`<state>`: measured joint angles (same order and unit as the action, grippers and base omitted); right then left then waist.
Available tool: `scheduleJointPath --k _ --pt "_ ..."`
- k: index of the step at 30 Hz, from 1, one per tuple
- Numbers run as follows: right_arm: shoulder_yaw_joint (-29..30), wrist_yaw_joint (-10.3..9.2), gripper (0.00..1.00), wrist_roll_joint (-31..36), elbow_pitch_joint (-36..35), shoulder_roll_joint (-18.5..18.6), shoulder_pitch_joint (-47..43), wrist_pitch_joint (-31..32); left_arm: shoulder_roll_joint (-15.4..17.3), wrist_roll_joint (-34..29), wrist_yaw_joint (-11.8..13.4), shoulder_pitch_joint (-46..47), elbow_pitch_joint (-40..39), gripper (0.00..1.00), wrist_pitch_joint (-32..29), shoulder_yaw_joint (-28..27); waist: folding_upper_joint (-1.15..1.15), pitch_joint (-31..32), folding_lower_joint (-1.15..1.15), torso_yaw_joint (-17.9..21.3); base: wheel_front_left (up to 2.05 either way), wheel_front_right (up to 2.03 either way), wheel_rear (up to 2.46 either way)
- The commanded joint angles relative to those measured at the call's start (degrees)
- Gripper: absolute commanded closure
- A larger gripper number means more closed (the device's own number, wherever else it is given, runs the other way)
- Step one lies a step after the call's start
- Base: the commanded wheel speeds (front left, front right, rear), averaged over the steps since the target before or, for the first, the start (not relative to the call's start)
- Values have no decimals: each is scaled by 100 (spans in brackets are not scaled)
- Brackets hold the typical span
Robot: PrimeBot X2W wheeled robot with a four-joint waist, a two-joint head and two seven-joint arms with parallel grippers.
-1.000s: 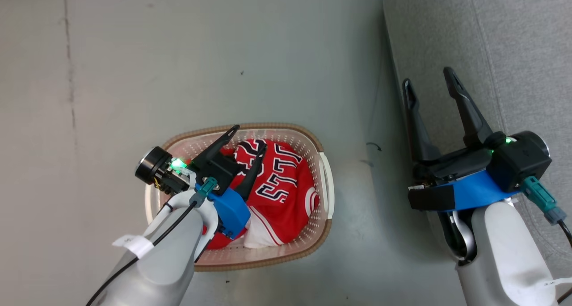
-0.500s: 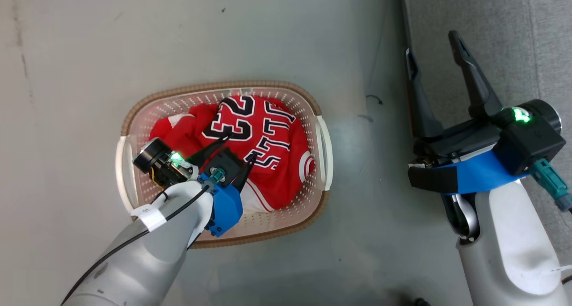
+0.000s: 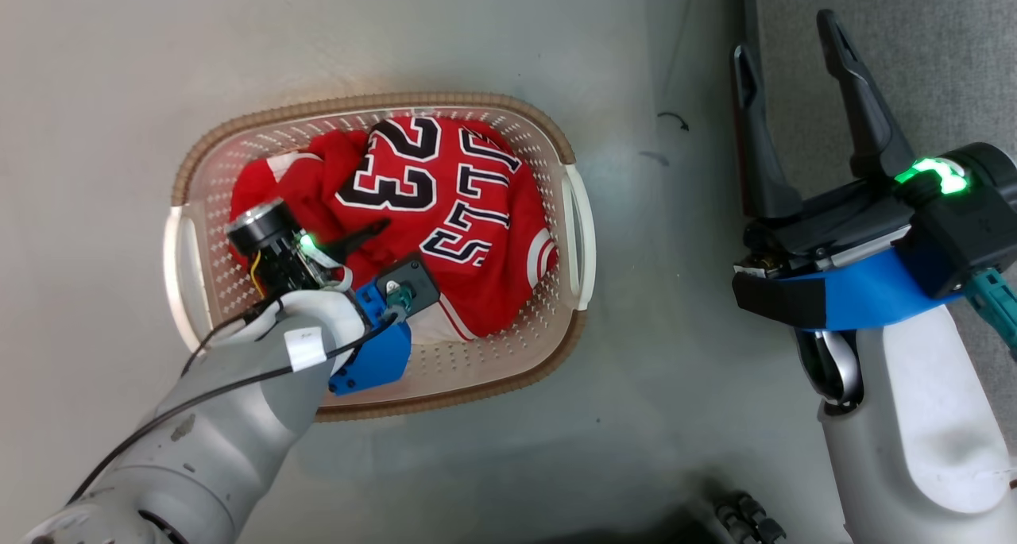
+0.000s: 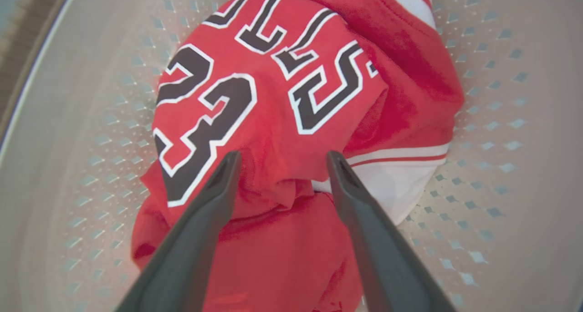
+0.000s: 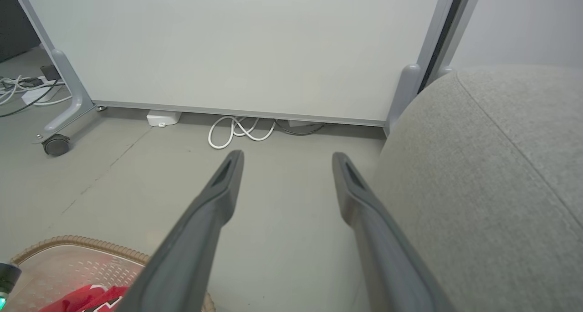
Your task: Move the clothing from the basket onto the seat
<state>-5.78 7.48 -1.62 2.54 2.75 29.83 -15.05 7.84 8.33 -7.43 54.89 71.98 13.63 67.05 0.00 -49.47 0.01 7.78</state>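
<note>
Left wrist view: the left pincer (image 4: 282, 159) stands open, its smooth, dark, tapered fingers straddling a bunched fold of the crumpled red clothing (image 4: 273, 98) inside the perforated cream plastic basket (image 4: 501, 120). The right pincer (image 3: 785, 36) gapes empty at the edge of the coarse-woven grey seat (image 3: 937, 67).

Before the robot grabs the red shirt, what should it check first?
1. Left gripper open: ok.
2. Jersey fold between its fingers: ok.
3. Fingers deep enough in the cloth: cannot tell.
4. Right gripper open, away from basket: ok.
5. Seat close by on the right: ok.
</note>
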Motion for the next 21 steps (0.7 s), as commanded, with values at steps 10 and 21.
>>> scheduleJointPath --k 10,21 --pt "64 3 0 -42 -220 24 66 -20 -38 -451 227 411 157 0 -406 373 0 -407 -1 142 0 0 0" --pt "110 3 0 -100 -508 23 -89 -20 -77 -613 340 713 187 0 -645 485 0 -774 -1 262 0 0 0"
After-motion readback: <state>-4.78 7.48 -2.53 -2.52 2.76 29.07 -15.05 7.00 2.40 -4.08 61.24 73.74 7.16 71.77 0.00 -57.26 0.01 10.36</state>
